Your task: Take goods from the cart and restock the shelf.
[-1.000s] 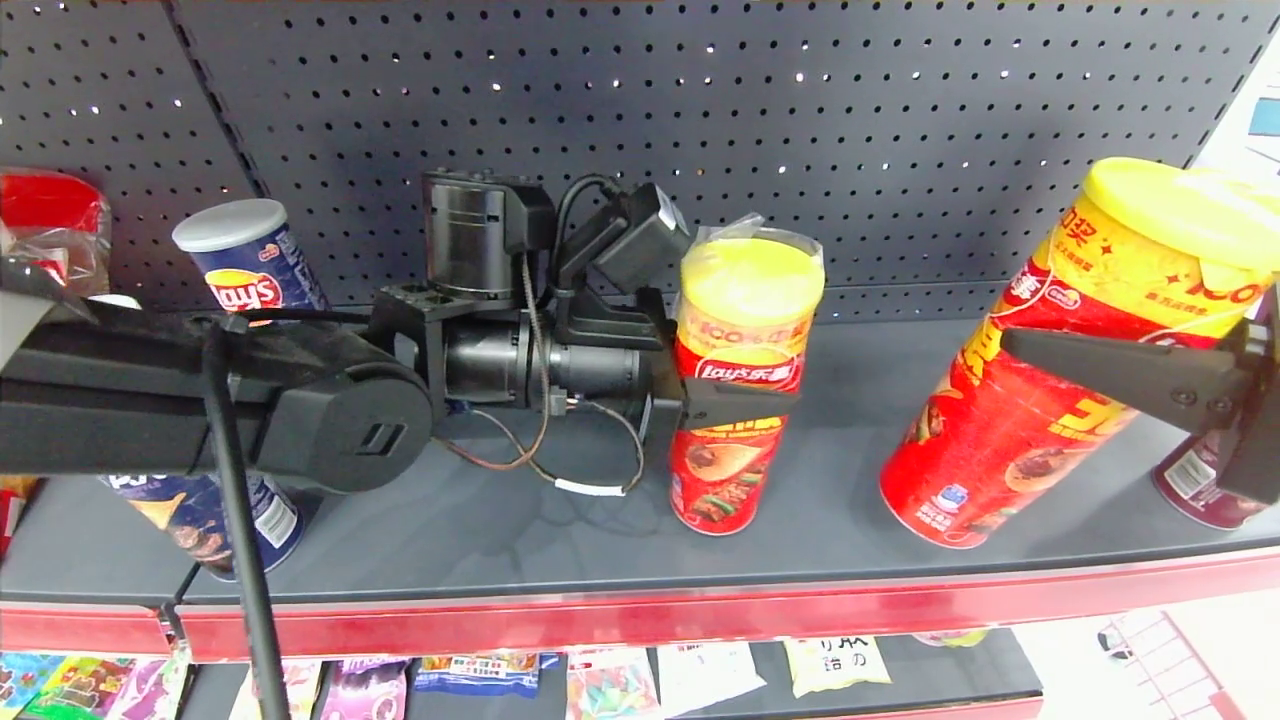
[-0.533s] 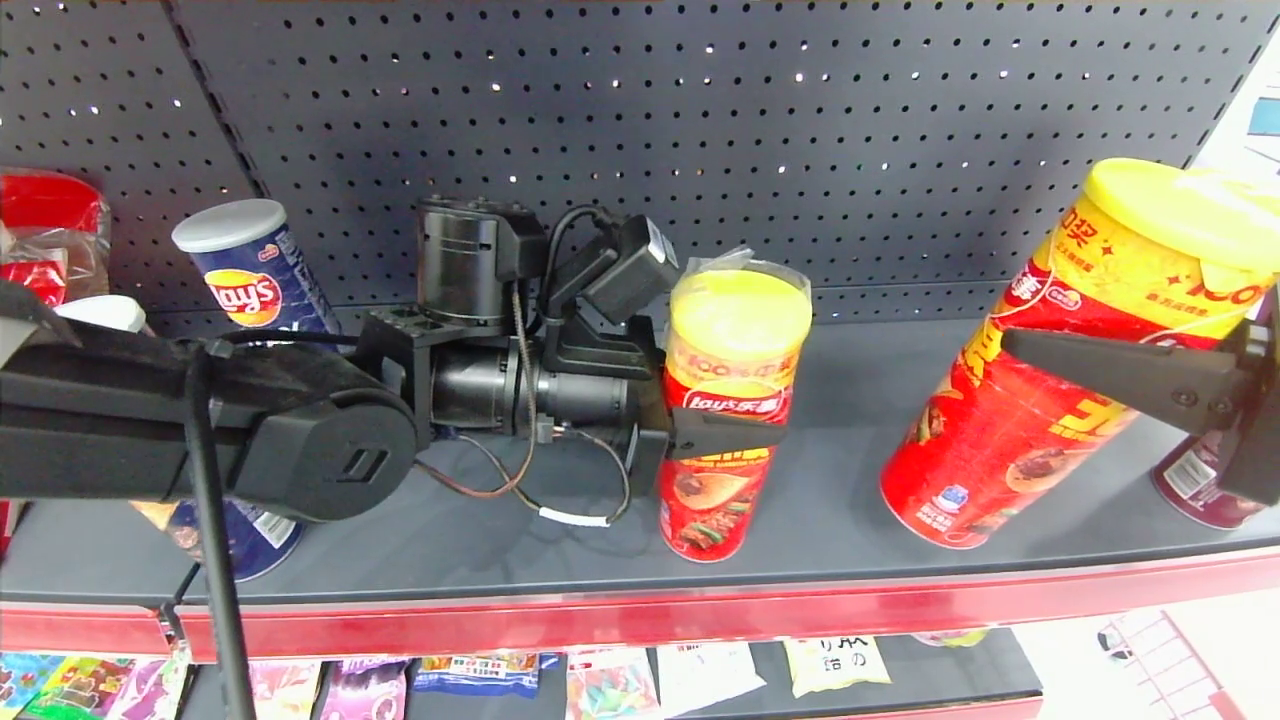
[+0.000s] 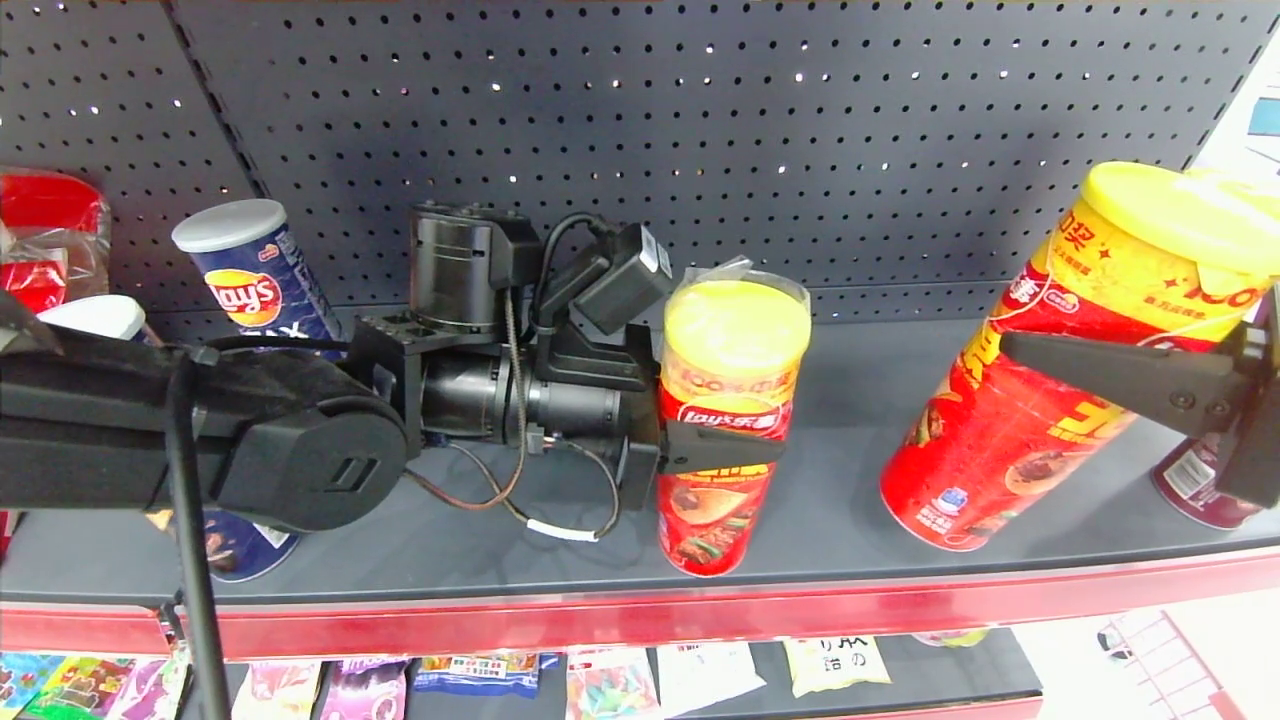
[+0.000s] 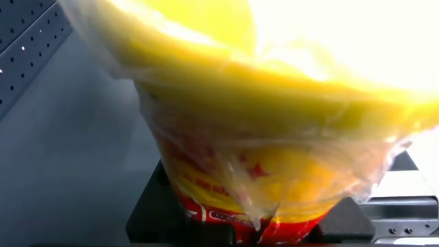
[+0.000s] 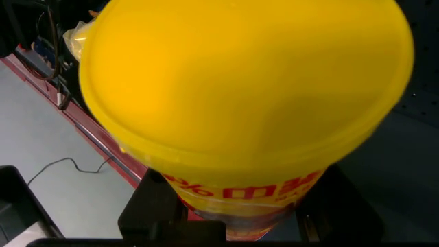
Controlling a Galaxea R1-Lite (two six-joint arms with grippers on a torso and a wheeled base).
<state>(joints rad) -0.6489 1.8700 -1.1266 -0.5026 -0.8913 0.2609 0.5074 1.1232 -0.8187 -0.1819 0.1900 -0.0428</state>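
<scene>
A slim red chip can (image 3: 722,500) with a yellow lid and loose plastic wrap stands upright near the shelf's front lip, and my left gripper (image 3: 728,435) is shut on its middle. The left wrist view looks down on that can's yellow lid (image 4: 274,82), with the left gripper (image 4: 274,230) below it. A bigger red can (image 3: 1010,400) with a yellow lid leans to the right at the shelf's right side, held by my right gripper (image 3: 1120,350) shut on its upper part. Its yellow lid (image 5: 247,96) shows in the right wrist view above the right gripper (image 5: 247,223).
A blue can (image 3: 250,270) stands at the back left and another blue can (image 3: 235,545) sits under my left arm. A dark red can (image 3: 1200,490) is at the right edge. The shelf (image 3: 860,480) has bare floor between the two red cans. Snack packets (image 3: 610,685) hang below.
My left gripper has drawn the slim can forward and down toward the front lip and slightly left. The right gripper and its big can have stayed put.
</scene>
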